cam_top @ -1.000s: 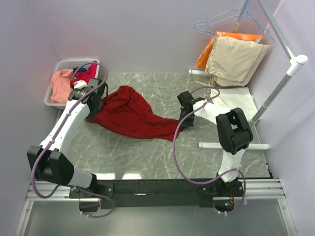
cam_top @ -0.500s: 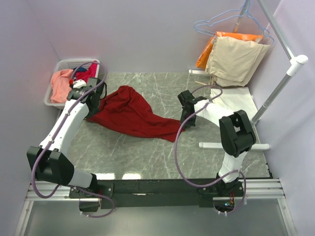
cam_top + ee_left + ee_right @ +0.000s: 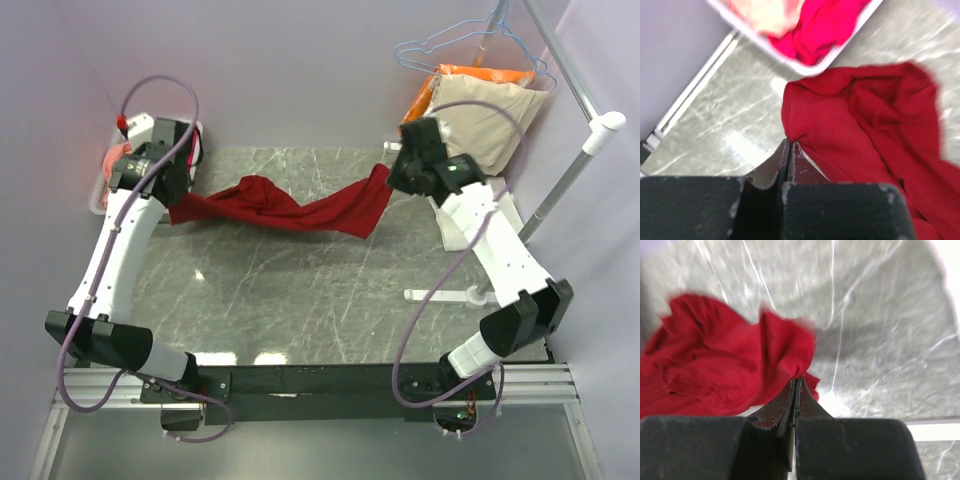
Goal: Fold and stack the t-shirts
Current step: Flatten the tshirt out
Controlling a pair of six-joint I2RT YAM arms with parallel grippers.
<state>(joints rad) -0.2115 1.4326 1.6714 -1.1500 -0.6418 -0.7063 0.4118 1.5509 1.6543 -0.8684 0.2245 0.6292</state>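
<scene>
The dark red t-shirt (image 3: pixel 290 205) is hanging as a sagging band across the far half of the marble table (image 3: pixel 300 290), stretched between the two arms. The left gripper (image 3: pixel 789 142) is pinching its left end, fingers pressed together on a fold of cloth, just beside the white basket (image 3: pixel 790 62). The right gripper (image 3: pixel 796 377) is pinching the other end the same way. In the basket a magenta shirt (image 3: pixel 825 25) and a salmon-pink shirt (image 3: pixel 765 12) are lying bunched. A cream-white shirt (image 3: pixel 450 235) is lying at the table's right side, beneath the right arm. A beige garment (image 3: pixel 480 115) and an orange garment (image 3: pixel 480 72) are hanging on wire hangers at the far right corner.
</scene>
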